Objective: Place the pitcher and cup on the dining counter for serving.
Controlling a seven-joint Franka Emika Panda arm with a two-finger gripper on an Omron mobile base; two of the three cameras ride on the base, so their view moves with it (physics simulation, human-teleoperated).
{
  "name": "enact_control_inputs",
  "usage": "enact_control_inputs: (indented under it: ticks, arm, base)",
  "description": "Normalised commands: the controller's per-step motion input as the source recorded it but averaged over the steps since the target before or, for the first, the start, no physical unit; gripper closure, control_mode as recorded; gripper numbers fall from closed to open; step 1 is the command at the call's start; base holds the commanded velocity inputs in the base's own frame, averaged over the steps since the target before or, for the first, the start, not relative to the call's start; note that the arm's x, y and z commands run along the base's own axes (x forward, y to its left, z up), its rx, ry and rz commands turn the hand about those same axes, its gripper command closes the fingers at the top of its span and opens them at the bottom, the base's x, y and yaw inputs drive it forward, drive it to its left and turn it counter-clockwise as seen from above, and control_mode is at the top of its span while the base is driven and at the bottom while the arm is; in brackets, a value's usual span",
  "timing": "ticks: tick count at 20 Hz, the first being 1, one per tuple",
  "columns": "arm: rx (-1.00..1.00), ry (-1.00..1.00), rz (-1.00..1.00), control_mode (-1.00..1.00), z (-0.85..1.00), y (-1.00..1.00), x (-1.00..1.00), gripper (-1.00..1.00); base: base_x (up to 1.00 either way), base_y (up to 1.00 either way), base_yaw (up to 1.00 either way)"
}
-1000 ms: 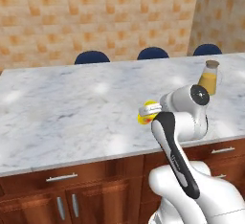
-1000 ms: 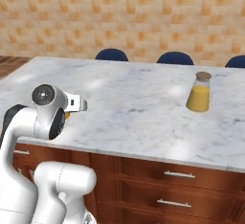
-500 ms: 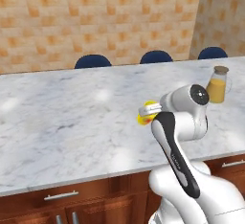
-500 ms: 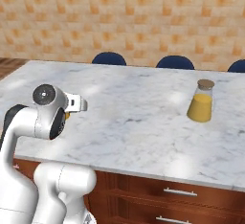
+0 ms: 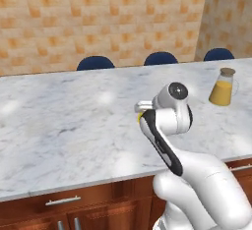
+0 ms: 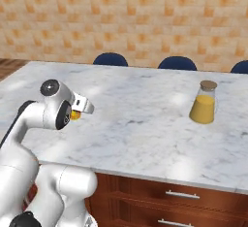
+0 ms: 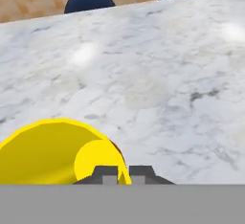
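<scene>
Left base view: the white arm rises from the lower right and bends over the marble worktop point(image 5: 64, 126), its end effector point(image 5: 142, 110) held above the stone with a sliver of the yellow cup point(image 5: 140, 117) showing beside it. The pitcher point(image 5: 222, 87) of orange liquid stands upright far to the right, well apart, near the worktop's far edge, where three blue chairs point(image 5: 95, 63) line up.

Right base view: the end effector point(image 6: 77, 110) hangs over the near left of the worktop point(image 6: 145, 119), the cup point(image 6: 75, 115) tucked under it; the pitcher point(image 6: 203, 103) stands well to the right.

Hand view: the fingertips point(image 7: 109, 174) are pinched on the rim of the cup point(image 7: 52, 153), which tilts so its hollow faces the camera.
</scene>
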Motion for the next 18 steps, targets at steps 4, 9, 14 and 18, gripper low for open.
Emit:
enact_control_inputs:
  ticks: [4, 9, 14, 18]
  arm:
    - [0.06, 0.22, -0.4, -1.0, -0.05, 0.0, 0.99, 1.0]
    - [0.24, 0.29, -0.28, -1.0, 0.0, -0.12, 0.95, 1.0]
    - [0.29, 0.27, -0.15, -1.0, -0.25, -0.79, 0.61, 1.0]
    - [0.04, 0.13, -0.03, -1.0, -0.14, -0.24, 0.11, 1.0]
  base:
    - [0.0, 0.0, 0.0]
    - [0.0, 0.0, 0.0]
    - [0.0, 0.0, 0.0]
    - [0.0, 0.0, 0.0]
